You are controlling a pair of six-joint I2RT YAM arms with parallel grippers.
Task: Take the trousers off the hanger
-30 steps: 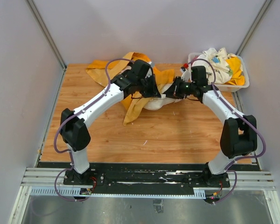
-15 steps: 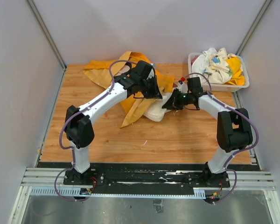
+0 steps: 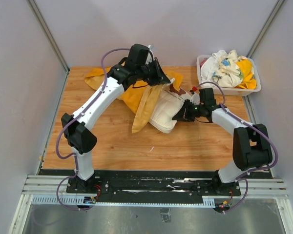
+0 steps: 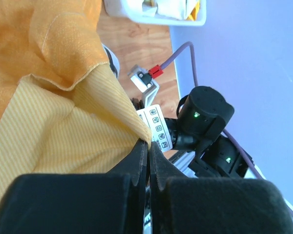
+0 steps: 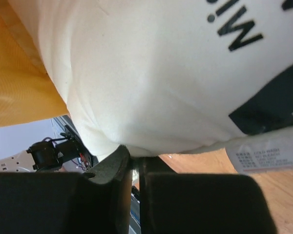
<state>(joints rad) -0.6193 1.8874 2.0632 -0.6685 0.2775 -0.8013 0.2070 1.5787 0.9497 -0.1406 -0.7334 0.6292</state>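
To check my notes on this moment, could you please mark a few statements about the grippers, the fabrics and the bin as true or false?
1. The left gripper is pinched on an edge of the yellow fabric. True.
2. The right gripper is wide open and holds nothing. False: it is closed on the edge of the white garment.
3. The bin at the table's far right corner is empty. False: it holds crumpled clothes.
4. The white garment bears dark print. True.
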